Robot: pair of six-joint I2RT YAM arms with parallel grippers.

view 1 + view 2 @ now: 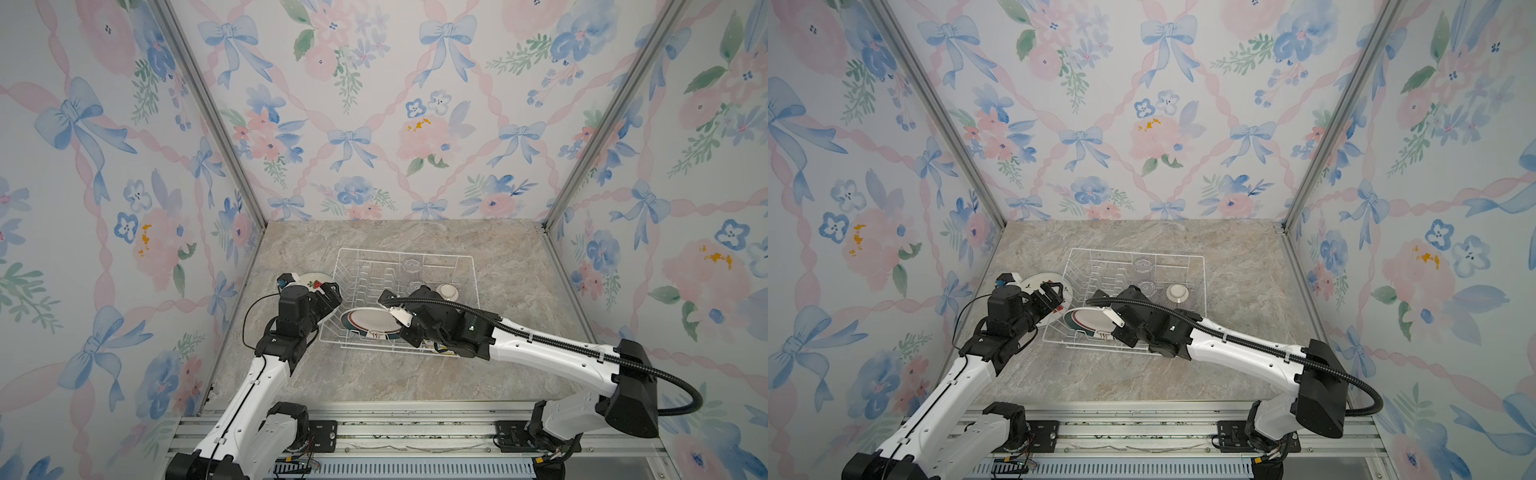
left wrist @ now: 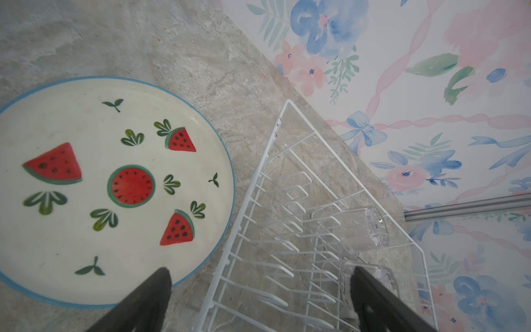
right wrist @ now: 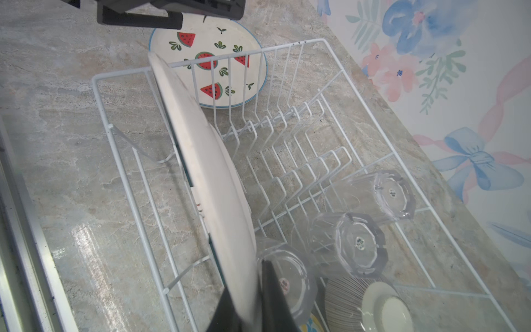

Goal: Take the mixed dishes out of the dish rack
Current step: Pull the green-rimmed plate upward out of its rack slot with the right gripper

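In both top views the right claw [image 1: 401,325] is clamped on the right edge of the green-and-red rimmed plate [image 1: 370,322], which stands tilted at the near end of the dish rack [image 1: 405,250]; the left claw [image 1: 1053,293] hangs with jaws apart at the rack's left wall, by the watermelon plate [image 1: 1034,282] lying flat on the tabletop [image 1: 498,374] just beside the rack; the left wrist view shows that plate face-up outside the wires, nothing between the spread fingers; the right wrist view shows the gripped plate edge-on, three clear glasses [image 3: 356,244] and a striped bowl [image 3: 344,296] upturned close beside it; a clean lift likely means raising the plate straight up, away from the glasses, before swinging over the wall.
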